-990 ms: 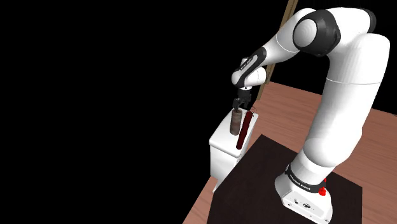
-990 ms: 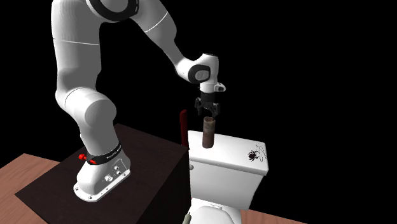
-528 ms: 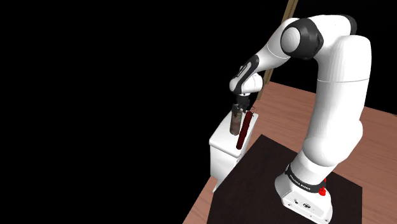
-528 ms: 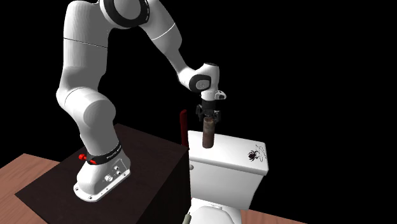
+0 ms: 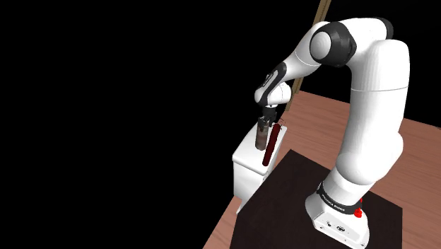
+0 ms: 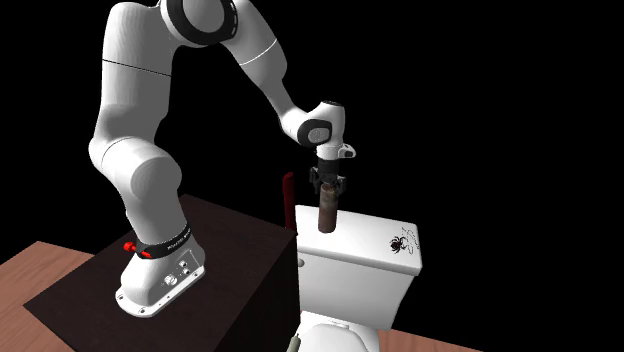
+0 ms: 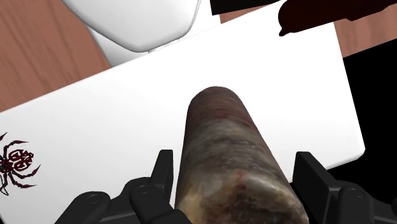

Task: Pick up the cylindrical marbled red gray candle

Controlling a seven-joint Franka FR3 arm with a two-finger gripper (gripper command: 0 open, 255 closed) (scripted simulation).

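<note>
A white robot arm (image 5: 374, 92) reached down over a white toilet tank (image 6: 355, 265), its black gripper (image 6: 327, 189) pointing straight down at the tank's flat lid. The candle (image 7: 222, 146), a tall cylinder mottled in dull red-brown and grey, stood upright on the lid, near the end of the tank closest to the robot's dark stand (image 6: 230, 250). A small red-and-black spider figure (image 7: 14, 162) lay on the lid toward the tank's far end, well apart from the candle. A slim dark red object (image 5: 268, 147) stood just beside the tank on the stand's side.

In the wrist view the gripper's two fingers (image 7: 163, 178) stood apart, one on each side of the candle's upper part. They lay close to its sides, with what looked like a thin gap on each, so the candle was not yet clasped.

The step in hand appeared to be closing on the candle. To do it well, the fingers would need to close evenly, so that neither pushed the tall candle off balance on the smooth lid. The grip looked high on the candle, so a firm hold mattered. The lift that followed should go straight up from the tank, away from the dark red object beside it.
</note>
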